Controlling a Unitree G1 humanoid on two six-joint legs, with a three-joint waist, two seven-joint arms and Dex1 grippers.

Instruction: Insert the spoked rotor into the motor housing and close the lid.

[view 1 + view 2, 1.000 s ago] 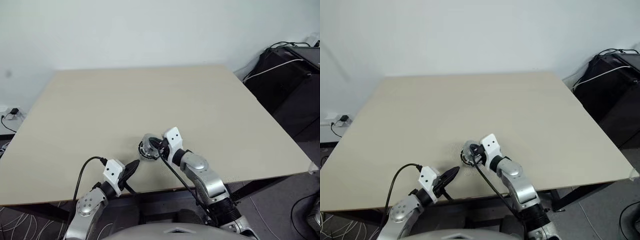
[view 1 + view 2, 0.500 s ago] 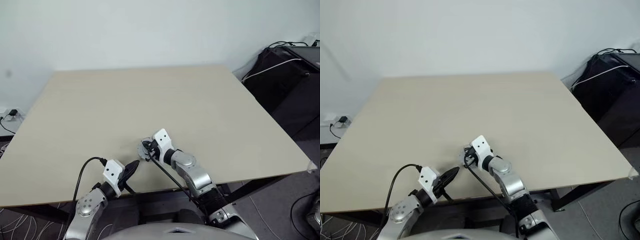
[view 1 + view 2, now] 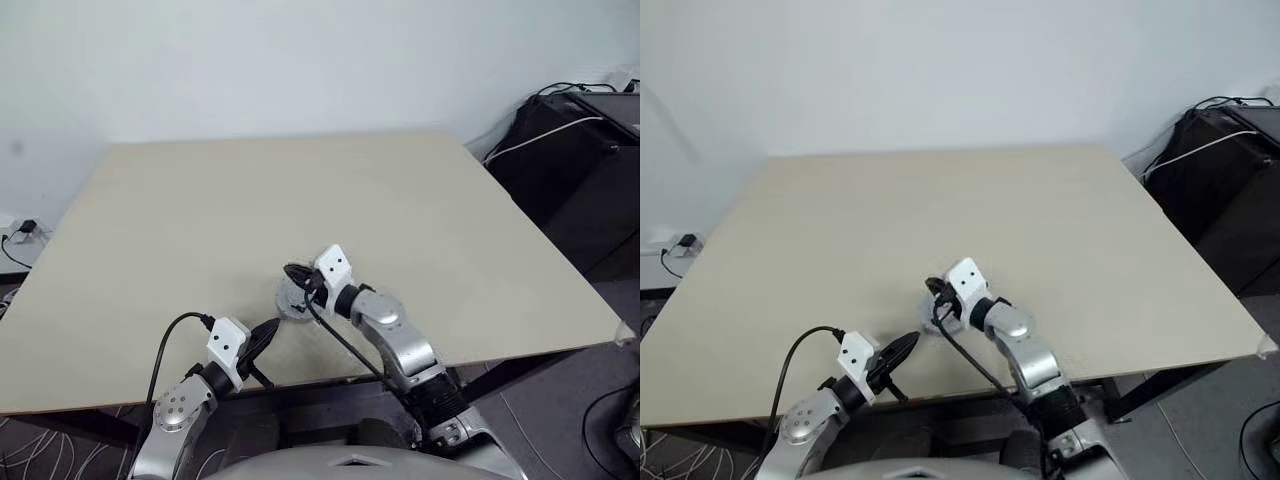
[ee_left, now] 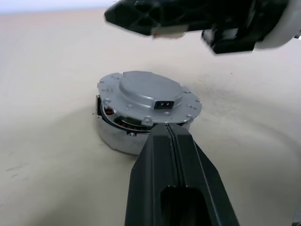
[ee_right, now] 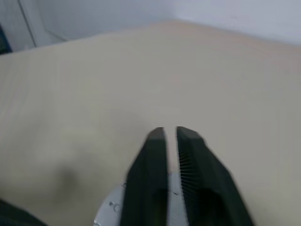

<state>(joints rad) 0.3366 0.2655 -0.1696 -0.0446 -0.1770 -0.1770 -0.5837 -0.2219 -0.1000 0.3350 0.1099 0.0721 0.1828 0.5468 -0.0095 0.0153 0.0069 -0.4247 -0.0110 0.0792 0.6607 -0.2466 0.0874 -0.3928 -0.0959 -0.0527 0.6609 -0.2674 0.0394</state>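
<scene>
Right pincer (image 5: 171, 132) hangs just above the lid (image 4: 149, 92), fingers slightly parted with a thin gap, holding nothing. Lid sits on the motor housing (image 4: 120, 134) near the table's (image 3: 300, 200) front edge; copper windings visible in the gap on one side, so it isn't flush. Left pincer (image 4: 170, 129) fully closed, empty, tips just beside the housing.

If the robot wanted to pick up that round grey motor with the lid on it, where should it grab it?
Probably by the rim, from above. The lid sits slightly askew on the motor housing, but the stack is a low round puck on the table. Fingers on opposite sides of the housing wall would get a firmer hold than on the lid's thin, slightly overhanging edge.
</scene>
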